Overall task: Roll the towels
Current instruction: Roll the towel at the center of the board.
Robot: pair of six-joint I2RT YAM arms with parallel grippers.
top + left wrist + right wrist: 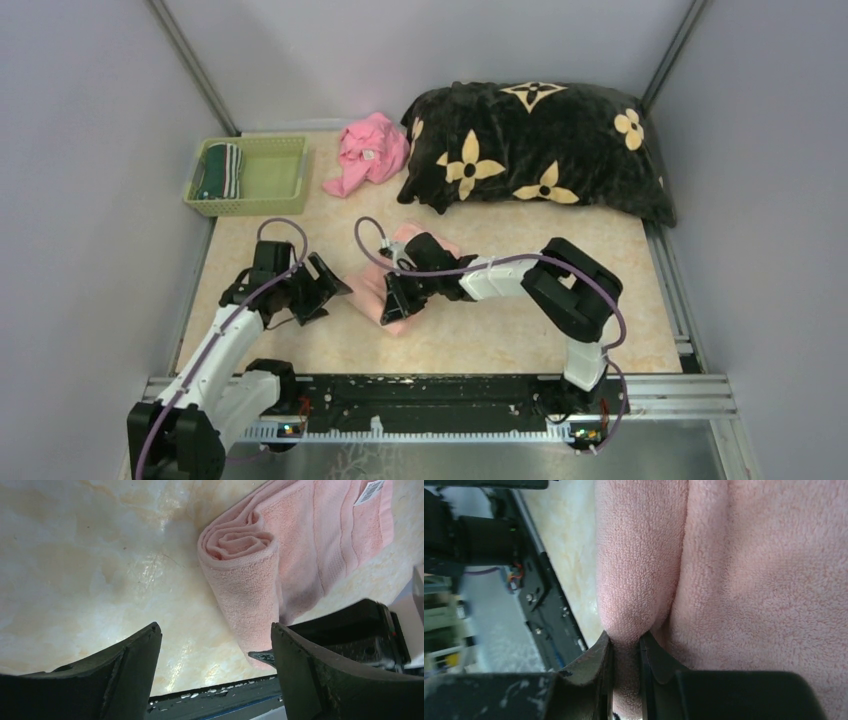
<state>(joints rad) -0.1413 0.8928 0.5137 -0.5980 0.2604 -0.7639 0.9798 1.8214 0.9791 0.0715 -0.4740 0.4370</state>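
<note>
Salmon-pink towel [366, 292]: lies on the table [500, 335] between the two arms, partly rolled, with its spiral end facing the left arm.
Green striped towel [222, 170]: sits in the green basket [250, 207] at the far left (whether it is properly rolled is too small to tell).
Left gripper [318, 285]: fingers wide apart and holding nothing, just beside the roll's end.
Right gripper [400, 298]: fingers pressed together on a pinched ridge of the salmon-pink towel.
Handling: judged light, soft, limp terry. The roll would likely slacken if let go, so take hold at its ends, across all the layers rather than one.
Left wrist view only: shows the coiled layers at the roll's end, the flat unrolled tail and its white label [370, 492].
Right wrist view only: shows the fold of cloth squeezed between the pads [600, 667].
Top view only: shows the basket, the black flowered pillow [540, 140] and a crumpled bright pink cloth [368, 150] at the back.
</note>
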